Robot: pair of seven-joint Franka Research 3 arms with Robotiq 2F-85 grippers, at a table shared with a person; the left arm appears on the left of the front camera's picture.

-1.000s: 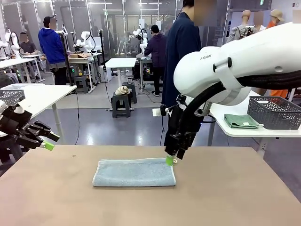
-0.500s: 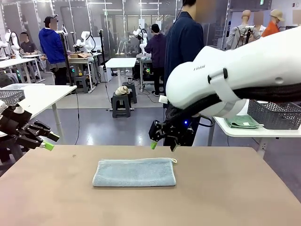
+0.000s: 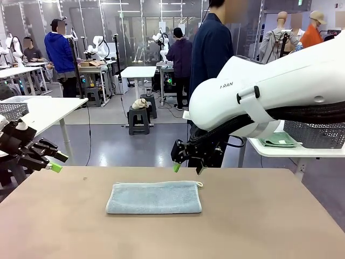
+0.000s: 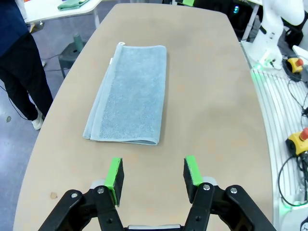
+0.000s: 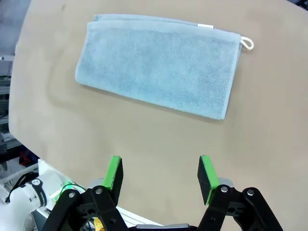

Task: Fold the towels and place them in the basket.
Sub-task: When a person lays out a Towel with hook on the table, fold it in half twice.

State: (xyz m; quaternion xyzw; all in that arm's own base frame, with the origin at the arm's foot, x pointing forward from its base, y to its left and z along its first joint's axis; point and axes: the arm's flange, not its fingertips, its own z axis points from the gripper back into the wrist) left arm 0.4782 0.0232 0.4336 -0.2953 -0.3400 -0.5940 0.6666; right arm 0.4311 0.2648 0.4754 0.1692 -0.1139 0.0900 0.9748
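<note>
Terry pale blue towel (image 3: pixel 154 197) is plain, with a white label (image 5: pixel 204 25) and a cream loop (image 5: pixel 247 43). The table (image 3: pixel 259 226) is uniform tan. The green towel (image 3: pixel 276 138) is unpatterned. The basket (image 3: pixel 315 129) is dark grey lattice. The left gripper (image 4: pixel 154 175) and right gripper (image 5: pixel 161 175) are black with bright green pads (image 4: pixel 115 173). The right arm (image 3: pixel 280 86) is white.

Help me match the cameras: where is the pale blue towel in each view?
Front view: pale blue towel lower centre, long side across.
Left wrist view: towel left of centre, running away.
Right wrist view: towel upper middle, slightly slanted.
Shared landmark: white corner loop.
</note>
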